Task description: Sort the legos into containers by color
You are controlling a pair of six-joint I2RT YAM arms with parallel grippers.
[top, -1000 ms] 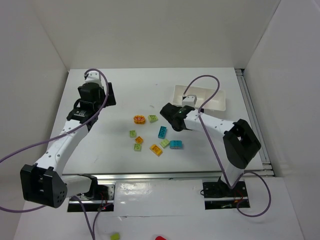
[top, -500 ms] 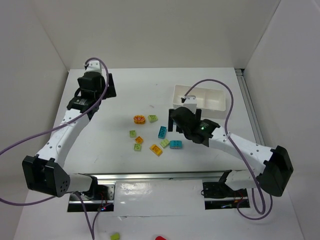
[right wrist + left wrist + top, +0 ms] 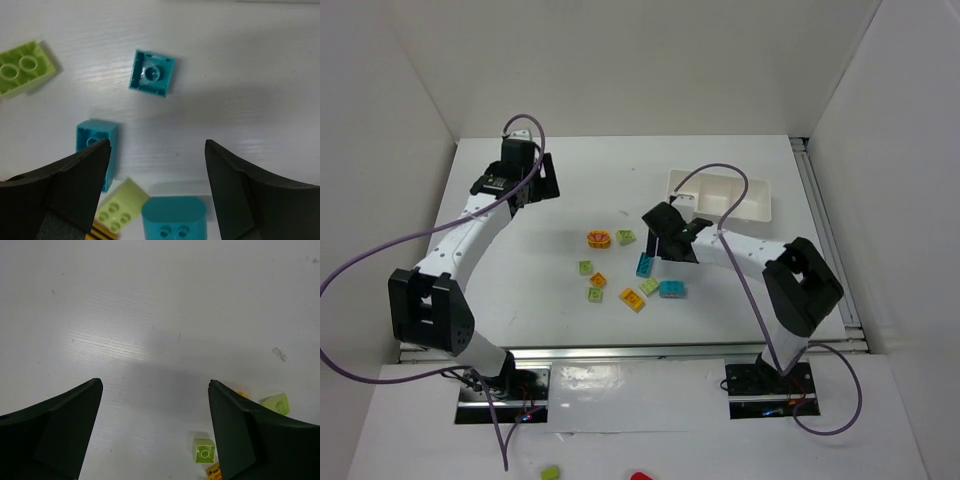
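My right gripper hangs over the scattered legos with its jaws spread and nothing held. A small cyan brick lies on the table just ahead of the gap, and a second cyan brick is partly hidden behind one finger. A rounded cyan piece and a pale green brick sit close beneath the wrist, with a brighter green brick off at the edge. Most of the bricks I can see lie loose mid-table, and the white tray stands just beyond my right wrist, toward the far right. My left gripper is well apart at the far left, jaws also released, framing only bare tabletop. One green brick shows by the inner edge of one finger.
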